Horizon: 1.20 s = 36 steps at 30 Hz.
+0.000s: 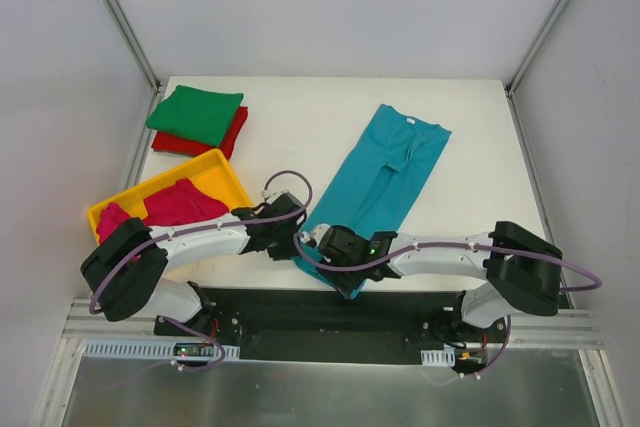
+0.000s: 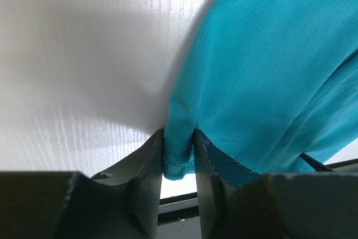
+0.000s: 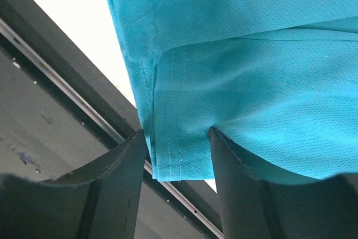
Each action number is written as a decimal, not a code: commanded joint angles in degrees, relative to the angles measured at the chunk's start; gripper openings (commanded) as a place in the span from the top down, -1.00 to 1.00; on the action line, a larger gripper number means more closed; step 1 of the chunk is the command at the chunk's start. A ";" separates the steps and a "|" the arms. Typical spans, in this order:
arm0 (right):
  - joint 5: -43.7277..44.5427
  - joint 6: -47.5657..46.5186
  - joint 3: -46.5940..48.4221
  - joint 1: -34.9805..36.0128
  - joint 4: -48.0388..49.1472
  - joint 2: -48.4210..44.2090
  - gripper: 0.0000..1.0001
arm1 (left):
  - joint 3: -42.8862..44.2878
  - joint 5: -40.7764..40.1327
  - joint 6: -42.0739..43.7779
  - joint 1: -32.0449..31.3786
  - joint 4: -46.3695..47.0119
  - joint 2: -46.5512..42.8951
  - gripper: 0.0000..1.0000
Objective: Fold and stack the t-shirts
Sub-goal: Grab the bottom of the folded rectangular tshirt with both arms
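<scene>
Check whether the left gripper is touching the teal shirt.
Touching. The left wrist view shows the left gripper with its fingers closed on a fold of the teal shirt at its edge.

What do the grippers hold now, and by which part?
The teal-blue t-shirt, by its near hem: the left gripper pinches one end, the right gripper is closing on the other.

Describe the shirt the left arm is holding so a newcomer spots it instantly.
On the white table, look right of centre: a long teal-blue cotton t-shirt lies stretched out, its near hem pinched by the left pincer, with the right pincer closing on it. It is the only teal garment, and laid out long, unlike the folded green shirt and red shirt stacked far left.
</scene>
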 commanded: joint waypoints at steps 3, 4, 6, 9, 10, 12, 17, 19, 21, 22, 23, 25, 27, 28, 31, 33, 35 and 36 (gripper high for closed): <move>7.72 2.98 -1.31 2.47 2.54 2.00 0.17 | -3.02 1.75 -1.62 0.56 -1.50 -0.38 0.58; 9.30 3.07 -1.22 3.34 2.28 2.35 0.24 | -3.37 1.84 -1.88 0.56 -1.50 -0.99 0.61; 12.38 3.94 -0.78 4.84 1.23 2.97 0.41 | -4.25 1.67 -2.58 0.57 -1.59 -2.40 0.73; 12.48 5.17 -0.16 6.51 0.26 2.54 0.64 | -5.13 2.01 -3.82 0.57 -1.50 -5.29 0.87; 12.57 5.44 -0.08 7.04 0.26 2.01 0.67 | -5.48 2.19 -3.99 0.56 -1.59 -6.00 0.90; 11.78 5.35 0.62 8.01 -0.09 0.78 0.74 | -6.70 1.84 -4.43 0.56 -1.76 -8.89 0.92; 4.50 4.82 1.86 9.06 1.83 -2.73 0.99 | -10.04 2.19 -6.10 0.65 -4.83 -18.38 0.97; 0.28 4.74 2.12 9.33 3.33 -3.70 0.99 | -10.58 1.93 -6.28 0.65 -6.59 -22.51 0.95; -1.32 4.65 2.73 9.51 3.42 -5.02 0.99 | -10.58 1.40 -6.19 0.57 -7.82 -26.20 0.92; -1.32 4.56 2.91 9.51 3.34 -5.81 0.99 | -10.58 1.05 -5.93 0.56 -8.09 -27.79 0.90; -1.32 4.47 3.17 9.51 2.64 -6.95 0.99 | -10.32 0.70 -5.75 0.65 -8.18 -28.85 0.87; 1.66 4.56 3.87 9.51 0.62 -9.23 0.99 | -9.01 0.09 -5.05 0.57 -8.27 -29.65 0.84; 4.82 4.47 4.84 9.24 -2.28 -11.25 0.99 | -6.38 -0.35 -4.09 0.65 -8.27 -28.25 0.83; 6.05 4.47 5.28 8.89 -3.68 -12.22 0.99 | -4.71 -0.53 -3.39 0.57 -8.27 -27.20 0.84; 8.43 4.65 5.64 6.27 -7.20 -14.60 0.99 | 1.27 -1.93 -0.93 0.65 -8.18 -21.32 0.84; 9.49 4.91 5.29 3.46 -8.79 -16.00 0.99 | 5.57 -2.29 0.39 0.65 -8.27 -17.01 0.84; 10.28 4.48 4.85 0.29 -10.11 -17.59 0.99 | 10.14 -2.46 1.80 0.74 -8.18 -12.27 0.85; 10.98 4.12 4.76 -1.29 -10.55 -18.38 0.99 | 12.08 -2.73 2.33 0.65 -8.18 -10.16 0.86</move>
